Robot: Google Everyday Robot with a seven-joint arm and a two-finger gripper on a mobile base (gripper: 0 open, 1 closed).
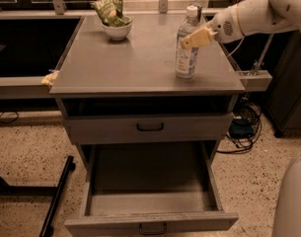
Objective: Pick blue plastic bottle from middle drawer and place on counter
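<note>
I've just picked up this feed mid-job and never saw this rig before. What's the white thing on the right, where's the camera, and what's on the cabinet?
The white thing reaching in from the right is the robot's single arm. Its gripper is at the upper part of the blue plastic bottle, which stands upright on the counter near its right edge. Whether it grips the bottle I cannot tell. The one camera looks down at the cabinet from the front. At the counter's back stands a white bowl holding a green snack bag. Below, the middle drawer is pulled out and looks empty; the drawer above is shut.
</note>
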